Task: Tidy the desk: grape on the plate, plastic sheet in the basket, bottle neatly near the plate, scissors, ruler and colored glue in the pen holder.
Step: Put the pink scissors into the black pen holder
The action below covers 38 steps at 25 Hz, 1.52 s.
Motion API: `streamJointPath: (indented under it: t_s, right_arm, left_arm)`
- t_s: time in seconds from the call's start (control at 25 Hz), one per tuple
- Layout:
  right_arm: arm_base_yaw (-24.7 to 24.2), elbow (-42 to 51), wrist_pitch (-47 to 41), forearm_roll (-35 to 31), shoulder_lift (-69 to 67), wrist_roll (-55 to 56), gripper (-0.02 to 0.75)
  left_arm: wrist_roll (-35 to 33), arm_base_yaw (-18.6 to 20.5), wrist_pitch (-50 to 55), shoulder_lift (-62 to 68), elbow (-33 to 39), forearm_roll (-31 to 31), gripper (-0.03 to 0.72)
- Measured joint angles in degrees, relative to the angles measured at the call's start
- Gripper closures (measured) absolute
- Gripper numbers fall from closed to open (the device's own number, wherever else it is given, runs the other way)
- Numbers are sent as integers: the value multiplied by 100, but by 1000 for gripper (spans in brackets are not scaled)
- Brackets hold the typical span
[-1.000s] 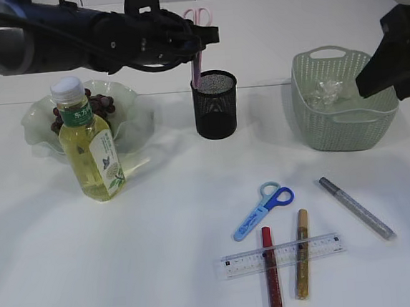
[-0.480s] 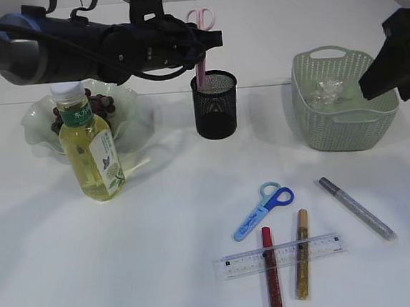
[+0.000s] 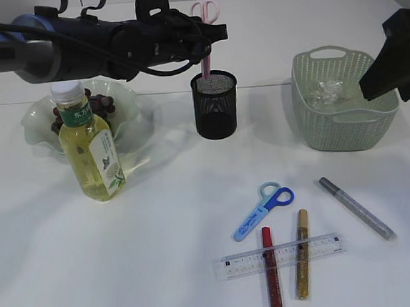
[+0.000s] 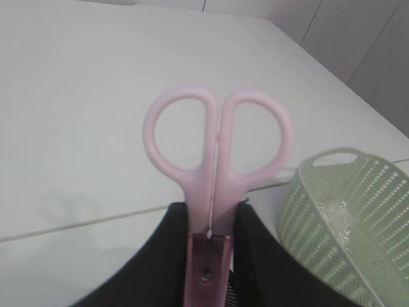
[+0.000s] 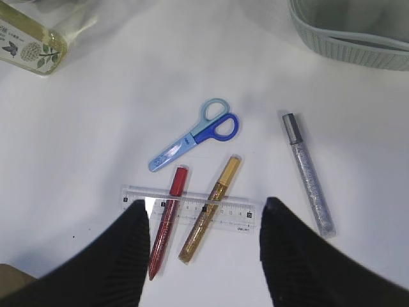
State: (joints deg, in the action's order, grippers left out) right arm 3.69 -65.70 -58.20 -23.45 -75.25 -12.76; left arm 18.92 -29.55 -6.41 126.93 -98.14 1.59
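Observation:
My left gripper (image 3: 205, 44) (image 4: 209, 208) is shut on the pink scissors (image 3: 206, 11) (image 4: 217, 147), handles up, blades pointing down into the black mesh pen holder (image 3: 216, 113). Blue scissors (image 3: 264, 210) (image 5: 192, 142), the clear ruler (image 3: 321, 245) (image 5: 233, 212) and red (image 3: 273, 280) (image 5: 165, 230), gold (image 3: 302, 260) (image 5: 222, 182) and silver (image 3: 357, 208) (image 5: 310, 179) glue pens lie at the front right. My right gripper (image 5: 204, 204) hangs open high beside the basket. The bottle (image 3: 93, 152) stands before the plate (image 3: 34, 129) with the grapes (image 3: 100, 103). The plastic sheet (image 3: 327, 92) lies in the basket (image 3: 346, 123).
The red and gold pens lie across the ruler. The right arm (image 3: 397, 50) hovers at the right edge, partly in front of the basket (image 5: 358, 38). The bottle's side (image 5: 29, 38) shows at the top left of the right wrist view.
My left gripper has shifted a little to the right with the pink scissors, keeping them over the pen holder. The right arm has stayed put.

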Motion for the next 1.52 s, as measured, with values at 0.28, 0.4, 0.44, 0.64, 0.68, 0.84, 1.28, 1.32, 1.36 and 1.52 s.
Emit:
streamJointPath:
  t_s: [0.28, 0.4, 0.44, 0.64, 0.68, 0.84, 1.28, 1.32, 1.36, 1.52]
  right_arm:
    - [0, 0, -13, 0, 0, 0, 300]
    - [0, 0, -13, 0, 0, 0, 300]
    - [0, 0, -13, 0, 0, 0, 300]
    - [0, 0, -13, 0, 0, 0, 300]
    - [0, 0, -13, 0, 0, 0, 300]
    - [0, 0, -13, 0, 0, 0, 300]
    - [0, 0, -17, 0, 0, 0, 300]
    - [0, 0, -17, 0, 0, 0, 300]
    - [0, 0, -17, 0, 0, 0, 301]
    - [0, 0, -17, 0, 0, 0, 301]
  left_arm:
    - [0, 14, -46, 87, -24, 0, 552]
    - [0, 22, -59, 121, -61, 0, 552]
    - [0, 27, -71, 150, -87, 0, 552]
    - [0, 36, -177, 241, -172, 0, 552]
    - [0, 36, -202, 262, -174, 0, 552]
    - [0, 36, -214, 281, -174, 62, 552]
    - [0, 36, -325, 479, -174, 108, 550]
    - [0, 36, -334, 479, -174, 108, 549]
    - [0, 36, -339, 479, -174, 108, 548]
    - [0, 36, -339, 479, -174, 120, 522]
